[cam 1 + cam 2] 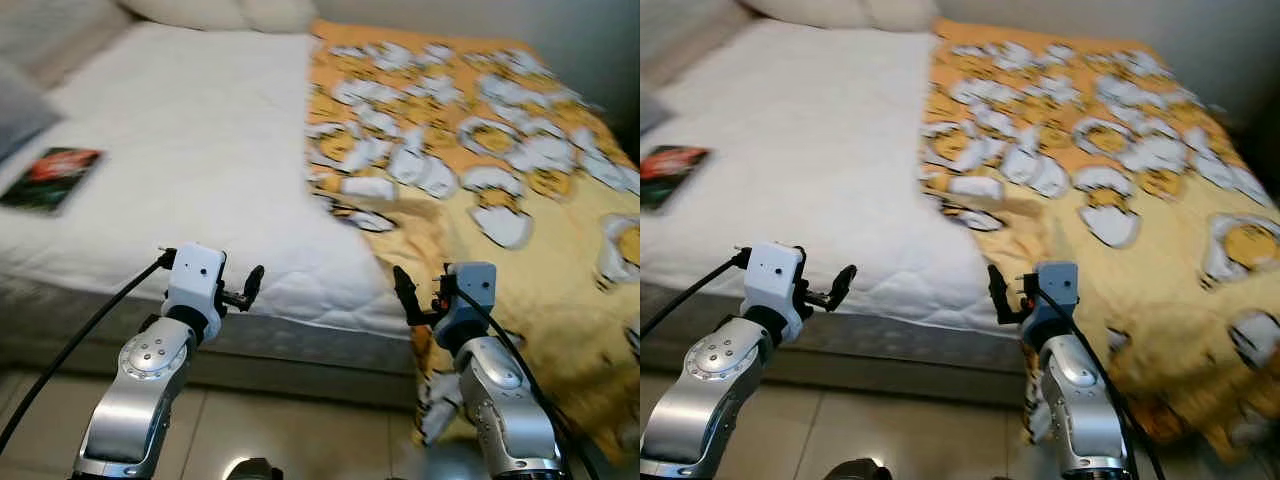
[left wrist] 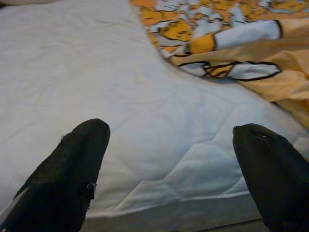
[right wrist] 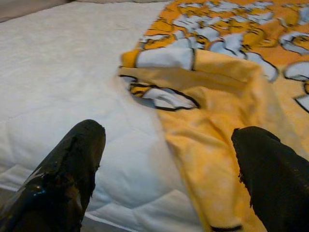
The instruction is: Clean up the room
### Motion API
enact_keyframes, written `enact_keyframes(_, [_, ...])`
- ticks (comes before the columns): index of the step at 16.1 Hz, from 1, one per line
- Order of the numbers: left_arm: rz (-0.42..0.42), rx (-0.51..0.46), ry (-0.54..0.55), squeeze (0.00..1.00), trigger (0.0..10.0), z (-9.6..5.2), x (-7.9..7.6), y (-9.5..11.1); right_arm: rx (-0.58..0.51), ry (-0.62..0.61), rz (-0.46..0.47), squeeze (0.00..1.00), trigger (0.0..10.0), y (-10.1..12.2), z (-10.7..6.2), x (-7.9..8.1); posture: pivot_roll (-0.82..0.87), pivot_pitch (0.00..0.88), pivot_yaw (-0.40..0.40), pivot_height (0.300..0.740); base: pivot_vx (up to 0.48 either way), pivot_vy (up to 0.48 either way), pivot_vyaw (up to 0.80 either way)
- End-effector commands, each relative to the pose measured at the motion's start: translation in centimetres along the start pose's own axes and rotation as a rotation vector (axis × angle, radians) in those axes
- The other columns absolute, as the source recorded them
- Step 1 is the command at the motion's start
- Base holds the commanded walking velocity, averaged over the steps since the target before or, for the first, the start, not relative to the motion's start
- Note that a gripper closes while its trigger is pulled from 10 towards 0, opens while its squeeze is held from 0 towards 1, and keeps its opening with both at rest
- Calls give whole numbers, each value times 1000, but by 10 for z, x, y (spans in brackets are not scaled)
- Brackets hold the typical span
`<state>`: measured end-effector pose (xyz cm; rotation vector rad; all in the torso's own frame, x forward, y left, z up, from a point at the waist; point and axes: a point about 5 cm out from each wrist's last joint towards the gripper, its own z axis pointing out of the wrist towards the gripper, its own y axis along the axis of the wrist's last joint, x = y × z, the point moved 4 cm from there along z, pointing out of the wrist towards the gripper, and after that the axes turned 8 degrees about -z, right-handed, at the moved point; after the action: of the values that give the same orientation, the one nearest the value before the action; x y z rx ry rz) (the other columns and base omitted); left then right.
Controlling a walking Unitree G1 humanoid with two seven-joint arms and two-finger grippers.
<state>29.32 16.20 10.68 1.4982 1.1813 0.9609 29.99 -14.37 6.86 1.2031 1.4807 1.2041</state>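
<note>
Left gripper [image 2: 171, 169] open over mattress [image 2: 96, 87]; head view adds book [image 1: 50, 178].

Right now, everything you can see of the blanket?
The blanket is soft yellow-orange fabric printed with white and yellow cartoon figures outlined in black. It covers the bed's right part, leaving the white mattress bare on the left. Its near left edge is rumpled and folded over, and its near end drapes over the bed's foot toward the floor. The right gripper, open, points at that folded edge without touching it.
</note>
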Motion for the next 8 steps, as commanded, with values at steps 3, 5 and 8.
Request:
enact_keyframes(3, [1,-11,3,0,10000,1,-1,5,17,-47,15,1000,10000,-5,1,-12,1,0,-37,740,162,0,0])
enact_keyframes(5, [-2,-12,2,0,10000,2,-1,5,20,-62,13,1000,10000,-6,2,-15,3,0,-39,740,279,0,0])
enact_keyframes(8, [-4,-13,-1,0,10000,2,-1,5,15,-73,20,1000,10000,-6,3,-15,7,0,-41,740,304,0,0])
